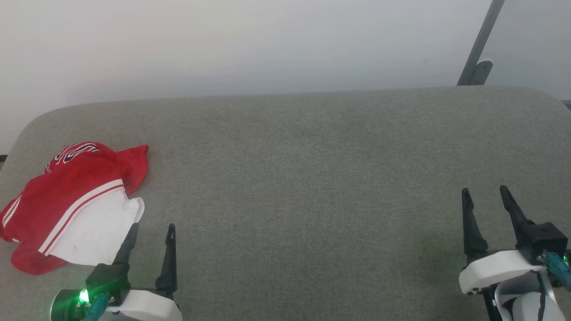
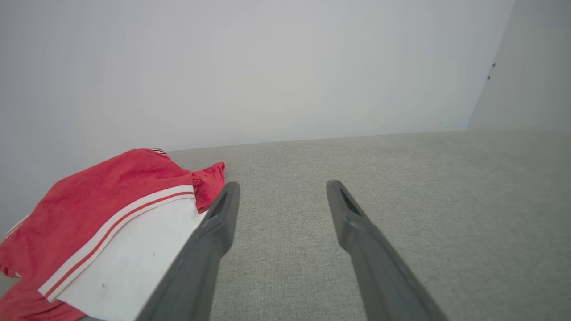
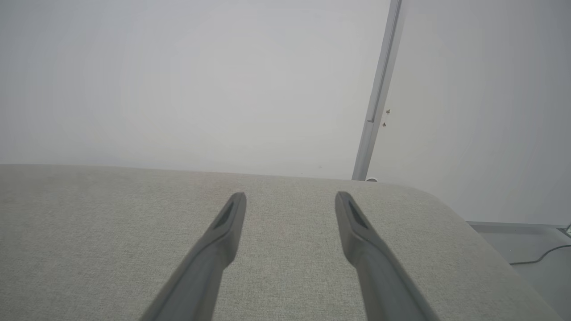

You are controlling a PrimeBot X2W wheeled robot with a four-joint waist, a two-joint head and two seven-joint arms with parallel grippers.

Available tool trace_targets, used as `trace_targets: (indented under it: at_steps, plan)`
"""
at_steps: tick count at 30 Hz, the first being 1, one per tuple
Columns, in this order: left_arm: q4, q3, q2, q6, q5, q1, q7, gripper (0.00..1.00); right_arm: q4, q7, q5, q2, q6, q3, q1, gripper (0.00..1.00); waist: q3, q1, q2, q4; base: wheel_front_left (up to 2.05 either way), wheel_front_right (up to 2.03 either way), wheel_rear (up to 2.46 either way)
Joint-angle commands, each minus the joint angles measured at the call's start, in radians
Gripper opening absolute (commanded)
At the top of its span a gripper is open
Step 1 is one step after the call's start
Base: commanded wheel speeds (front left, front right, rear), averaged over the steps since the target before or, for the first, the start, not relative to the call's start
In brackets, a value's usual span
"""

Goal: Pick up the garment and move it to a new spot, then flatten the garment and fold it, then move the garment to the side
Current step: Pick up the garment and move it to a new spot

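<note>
— Pale wall [image 1: 223, 44] stands at the back of your scene. Below it, a wide grey fabric table [image 1: 312, 178] with rounded corners runs right across your head view.
— Where is your shirt on it?
— Your shirt [image 1: 67, 191] lies crumpled at the table's left end, close to the edge. It is red, with a white sleeve on the side towards you and white stripe trim along that sleeve. Black, white-outlined lettering shows at the back of the heap.
— And your two grippers?
— Your left gripper [image 1: 153, 226] is held well above the table at the near left, fingers spread apart and holding nothing. Its left finger [image 2: 216, 232] is just beside the white sleeve's edge, but higher up, not touching the cloth. Your right gripper [image 1: 484, 189] is at the near right, well apart from the shirt, fingers likewise spread and empty above the table.
— Anything smaller?
— A slanted grey pole [image 1: 484, 40] stands against the wall behind the table's right corner. In your right wrist view, a thin dark cable [image 3: 535, 257] lies on the floor beyond that corner.
</note>
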Motion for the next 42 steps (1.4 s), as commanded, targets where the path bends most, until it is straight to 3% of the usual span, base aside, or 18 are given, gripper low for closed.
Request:
trace_targets:
  at_steps: [1, 7, 12, 32, 42]
  plan:
    - [0.002, 0.004, -0.003, -0.003, -0.007, -0.004, -0.004, 1.0, 0.0, -0.006, 0.002, 0.004, 0.0, -0.002, 0.008, 1.0, -0.001, 0.0, 0.0, 0.001, 0.0, 0.0, 0.0]
    - [0.01, 0.014, -0.011, -0.015, 0.01, -0.015, -0.004, 1.0, -0.003, -0.006, 0.01, 0.005, 0.0, -0.006, 0.014, 1.0, -0.004, 0.0, 0.0, 0.026, 0.0, 0.0, 0.0]
    - [0.029, 0.018, -0.016, -0.018, 0.007, -0.023, -0.005, 1.0, 0.003, -0.006, 0.022, 0.006, 0.0, 0.012, 0.031, 1.0, -0.01, 0.0, 0.0, 0.088, 0.0, 0.0, 0.0]
    - [0.034, 0.029, -0.029, -0.007, 0.017, 0.036, -0.004, 1.0, 0.045, -0.006, 0.053, 0.01, 0.0, 0.116, 0.048, 1.0, -0.042, 0.0, 0.0, 0.497, 0.0, 0.0, 0.0]
    - [-0.043, 0.067, -0.035, 0.051, -0.047, 0.084, -0.004, 1.0, 0.109, -0.005, 0.066, -0.005, -0.001, 0.261, -0.071, 1.0, 0.012, 0.0, 0.0, 0.532, 0.0, 0.0, 0.0]
